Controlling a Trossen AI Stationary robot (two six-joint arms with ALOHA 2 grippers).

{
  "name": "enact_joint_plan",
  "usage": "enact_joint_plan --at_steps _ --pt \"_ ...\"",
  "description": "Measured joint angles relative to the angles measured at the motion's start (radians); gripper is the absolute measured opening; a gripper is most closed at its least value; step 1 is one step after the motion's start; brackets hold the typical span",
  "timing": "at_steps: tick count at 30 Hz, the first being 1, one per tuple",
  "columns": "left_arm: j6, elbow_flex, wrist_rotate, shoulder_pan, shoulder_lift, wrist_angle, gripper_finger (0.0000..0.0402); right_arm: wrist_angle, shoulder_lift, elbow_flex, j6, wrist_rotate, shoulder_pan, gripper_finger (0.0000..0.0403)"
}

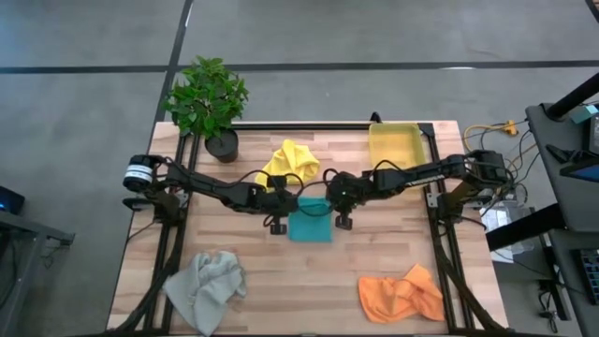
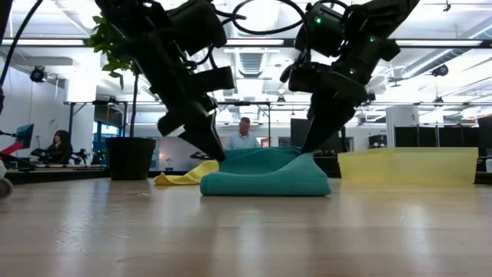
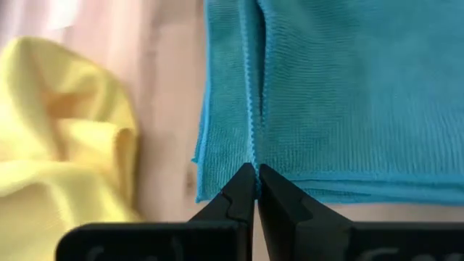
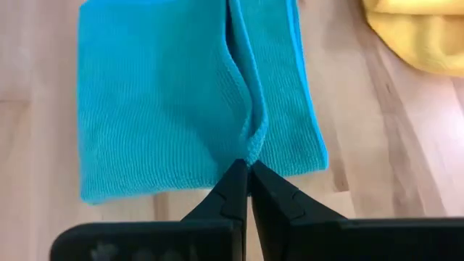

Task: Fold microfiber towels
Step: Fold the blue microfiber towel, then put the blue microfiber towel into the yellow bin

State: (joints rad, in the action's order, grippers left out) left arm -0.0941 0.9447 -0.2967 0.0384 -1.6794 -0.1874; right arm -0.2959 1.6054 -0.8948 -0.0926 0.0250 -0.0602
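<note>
High view: a folded teal microfiber towel is seen mid-surface on the pale wooden surface, with the left tool and right tool at its opposite edges. In the wrist views each tool's fingers are pressed together, pinching a raised fold of teal cloth. Only from above are the crumpled yellow towel, grey towel and orange towel all shown. In the low view alone, seated people are visible beyond.

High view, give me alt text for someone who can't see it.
Both grippers, left and right, pinch opposite edges of a folded teal towel at the table's centre. Yellow, grey and orange towels lie crumpled around it.
</note>
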Motion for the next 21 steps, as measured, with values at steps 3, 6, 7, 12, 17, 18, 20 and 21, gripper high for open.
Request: enact_joint_plan --at_steps 3,6,7,12,17,18,20,21 --pt "0.000 0.000 -0.034 -0.007 0.003 0.000 0.0000 0.003 0.000 0.000 -0.020 0.004 -0.017 0.0018" --pt "0.000 0.000 -0.038 -0.016 0.010 -0.003 0.0001 0.017 0.000 0.000 -0.054 0.003 -0.034 0.0040" --pt "0.000 0.000 -0.042 -0.019 0.011 -0.004 0.0005 0.026 0.000 0.000 -0.071 0.000 -0.040 0.0049" --pt "0.000 -0.001 -0.104 -0.025 0.023 -0.004 0.0044 0.047 0.000 0.000 -0.113 -0.001 -0.058 0.0092" --pt "0.008 0.000 -0.137 -0.025 0.031 -0.007 0.0094 0.047 -0.008 0.000 -0.112 0.001 -0.054 0.0117" --pt "0.010 0.001 -0.137 -0.024 0.032 -0.008 0.0102 0.047 -0.008 0.000 -0.110 0.007 -0.051 0.0119" --pt "0.011 0.005 -0.124 -0.024 0.032 -0.004 0.0111 0.046 -0.008 0.000 -0.111 0.010 -0.045 0.0122" --pt "0.011 0.006 -0.105 -0.024 0.033 -0.005 0.0113 0.046 -0.008 0.000 -0.114 0.018 -0.042 0.0122"
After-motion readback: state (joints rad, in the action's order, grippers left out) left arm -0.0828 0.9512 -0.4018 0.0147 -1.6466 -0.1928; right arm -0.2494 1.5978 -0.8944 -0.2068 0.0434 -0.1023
